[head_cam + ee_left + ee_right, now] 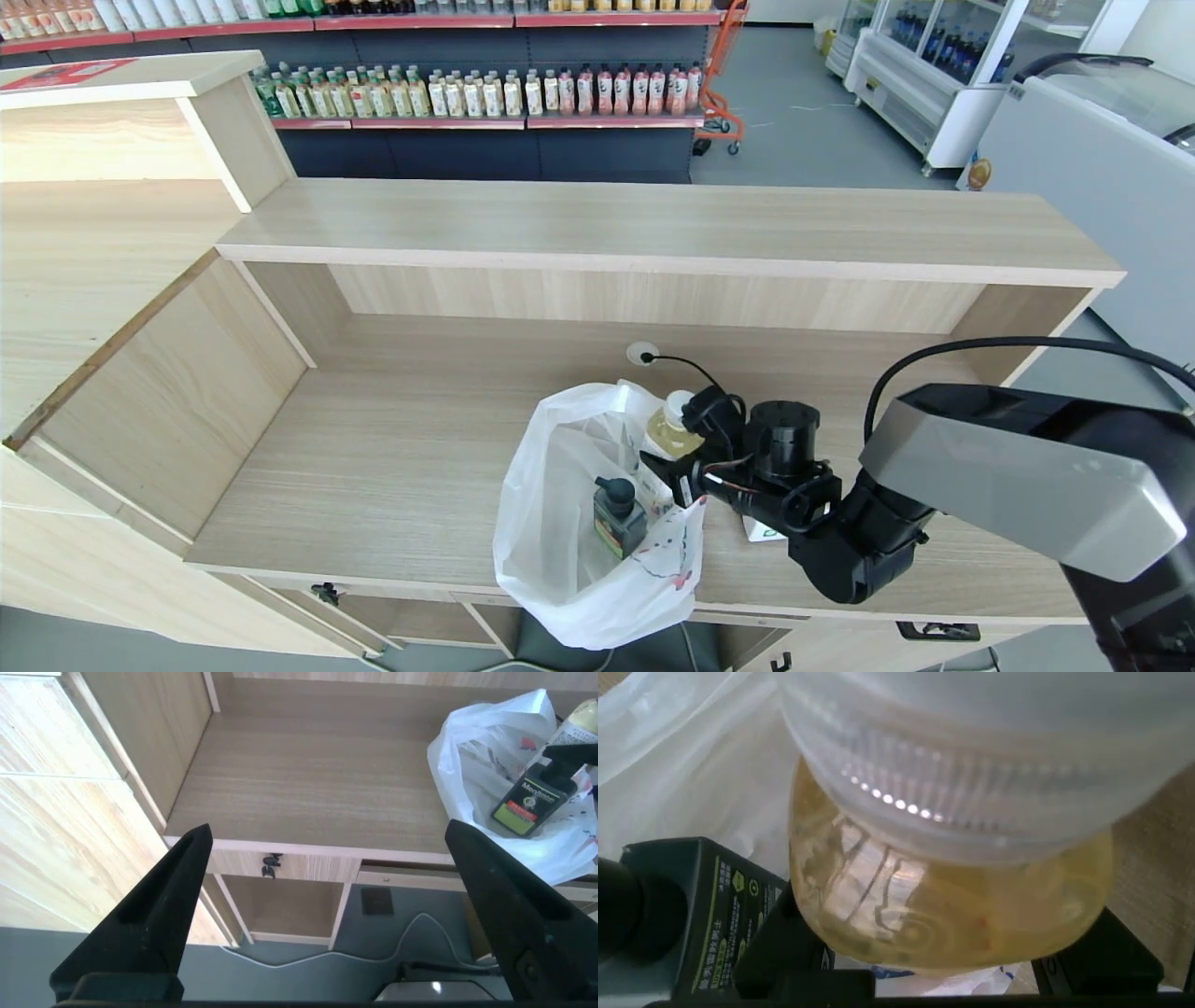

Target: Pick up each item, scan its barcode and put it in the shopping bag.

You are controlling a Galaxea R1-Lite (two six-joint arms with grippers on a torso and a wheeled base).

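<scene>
1. Over the far right rim of the shopping bag (560,569), your right tool (686,443) is clamped on a pale bottle (668,429) of yellowish liquid with a white cap. The bottle hangs at the rim, not clearly inside the bag's mouth.
2. If you let go here, I judge it may strike the rim and fold the thin plastic, or roll off across the worktop (392,448).
3. A dark bottle (618,515) stands inside the bag just below. A drop from height could knock it over, or tip the bag toward the worktop's front edge, which the bag overhangs.
4. A black cable (686,362) runs from a hole in the worktop to just behind the tool, and it could snag your wrist.
5. For room, a raised ledge (653,224) closes the far side and a side wall (168,401) closes the left. Bare worktop lies left of the bag.
6. Your left tool (329,835) hangs spread wide and empty off the worktop's front left edge, well apart from the bag.
</scene>
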